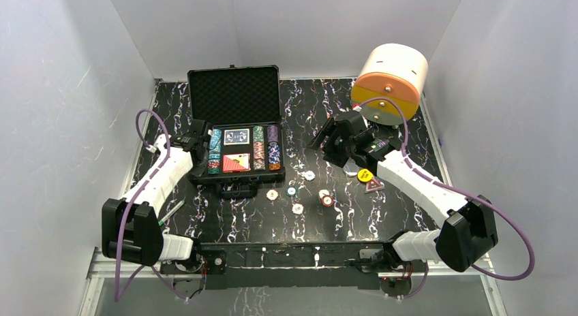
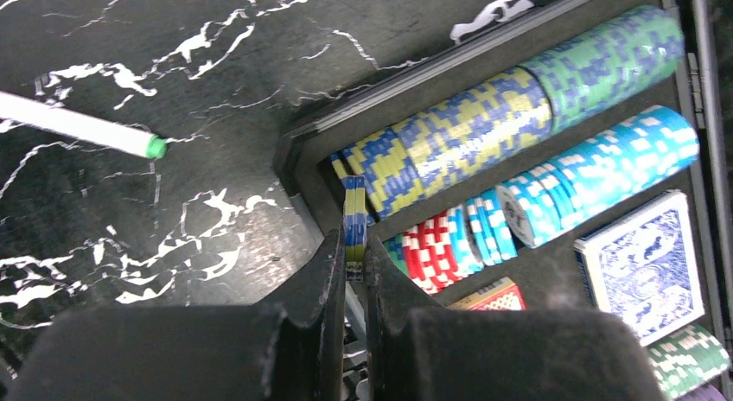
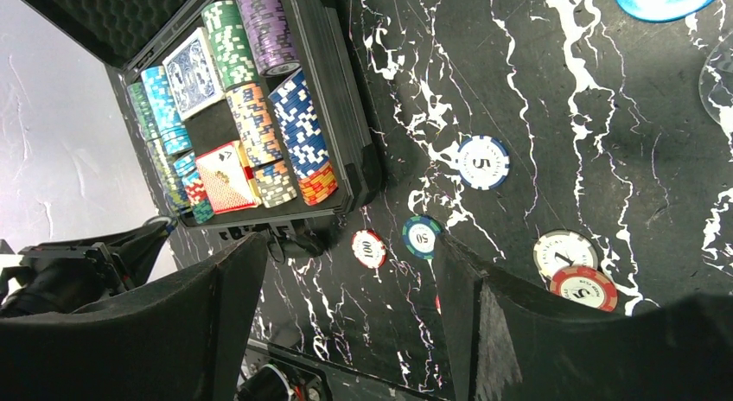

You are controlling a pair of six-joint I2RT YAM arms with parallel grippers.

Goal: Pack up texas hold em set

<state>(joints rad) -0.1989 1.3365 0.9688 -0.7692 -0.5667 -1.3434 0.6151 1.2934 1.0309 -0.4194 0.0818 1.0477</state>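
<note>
Top view. A black case [image 1: 235, 95] lies open toward the far left corner of the black marbled bench [image 1: 225, 227]. Its foam-lined lid stands upright along the back edge. Rows of poker chips [image 1: 258, 147] and two card decks [image 1: 236, 136] sit in its tray. The left gripper [image 1: 198, 140] is at the case's left side, near the bench's left edge. The right gripper [image 1: 326, 140] hangs over the middle right of the bench, apart from the case, with a band of bare surface between them. A white-and-orange cylinder [image 1: 392, 81] fills the far right corner, just behind the right arm. Loose chips [image 1: 298, 208] lie scattered in front of the case toward the near edge. A yellow dealer button [image 1: 365, 174] lies beside the right arm.

Left wrist view. The left gripper [image 2: 350, 245] is pinched tight on a few blue-and-yellow chips [image 2: 353, 213]. It holds them on edge at the corner of the case, just beside the end of the blue-and-yellow row. Bare bench opens to the left, where a white pen [image 2: 78, 129] with a green tip lies.

Right wrist view. The right gripper [image 3: 350, 245] has its fingers spread wide with nothing between them. The loose chips lie on the bench below it, mostly apart from one another. The case sits at the upper left, and bare bench runs along its outer wall.
</note>
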